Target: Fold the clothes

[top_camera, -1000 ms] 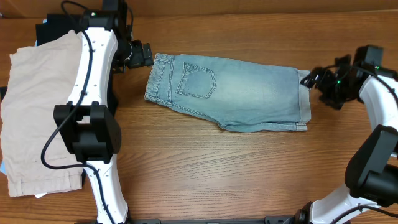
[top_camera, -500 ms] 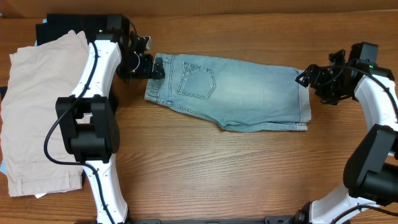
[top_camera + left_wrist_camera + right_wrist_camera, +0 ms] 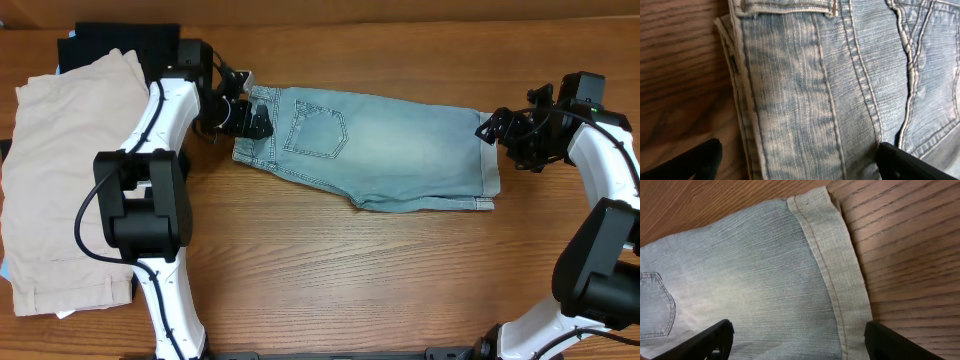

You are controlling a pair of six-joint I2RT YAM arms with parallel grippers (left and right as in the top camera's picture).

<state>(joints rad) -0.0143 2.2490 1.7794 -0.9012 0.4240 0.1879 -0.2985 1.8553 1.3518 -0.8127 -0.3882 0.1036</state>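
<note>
The left gripper (image 3: 255,118) and right gripper (image 3: 492,130), jaws apart, are being held at the waistband and hem of the denim shorts (image 3: 390,150), seemingly halved lengthwise, crosswise fold outstanding.

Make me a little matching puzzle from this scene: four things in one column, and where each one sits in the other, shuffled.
Things:
1. denim shorts
2. beige shorts
3. black garment
4. right end effector

Places:
A. back left corner, partly covered
B. open, at the denim hem
C. laid flat in the middle
D. spread along the left edge

Pairs: 1-C, 2-D, 3-A, 4-B
</note>
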